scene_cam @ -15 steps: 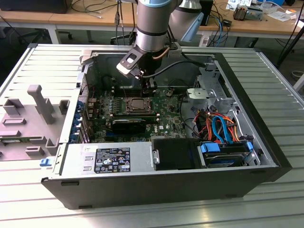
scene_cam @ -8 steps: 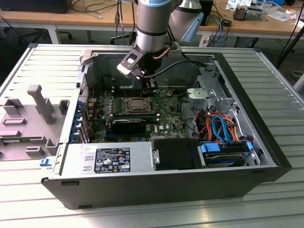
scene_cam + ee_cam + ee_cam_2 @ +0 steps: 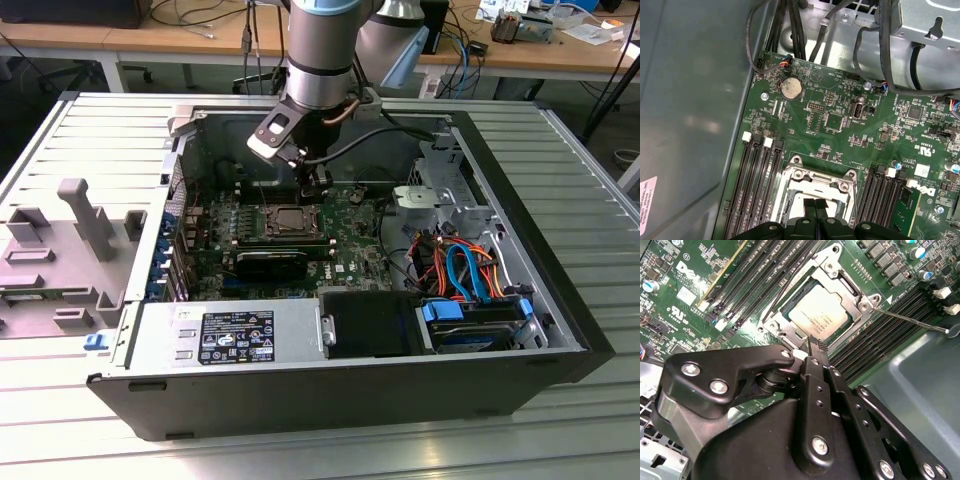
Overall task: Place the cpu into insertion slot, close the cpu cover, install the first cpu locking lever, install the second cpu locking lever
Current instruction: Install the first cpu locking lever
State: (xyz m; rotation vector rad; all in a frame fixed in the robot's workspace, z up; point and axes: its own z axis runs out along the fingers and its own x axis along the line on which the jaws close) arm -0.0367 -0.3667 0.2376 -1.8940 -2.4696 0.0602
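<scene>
With the cpu point(image 3: 817, 315) seated and the cover point(image 3: 852, 290) apparently down, the end effector point(image 3: 813, 344), pressed together and empty, hovers at the cover's edge; latching the lever point(image 3: 910, 320) likely calls for a precise push.

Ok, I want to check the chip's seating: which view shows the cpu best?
The second wrist view: the cpu shows plainly, silver, through the cpu cover. In the first wrist view the gripper hides most of it; the exterior view shows it small.

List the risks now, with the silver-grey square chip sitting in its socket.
The thin silver lever rod sticks out and appears unlatched, so the silver metal frame cover may lift. The black gripper, fingers closed, hangs close over that cover's edge and could scrape the silver-grey chip or the green board.
</scene>
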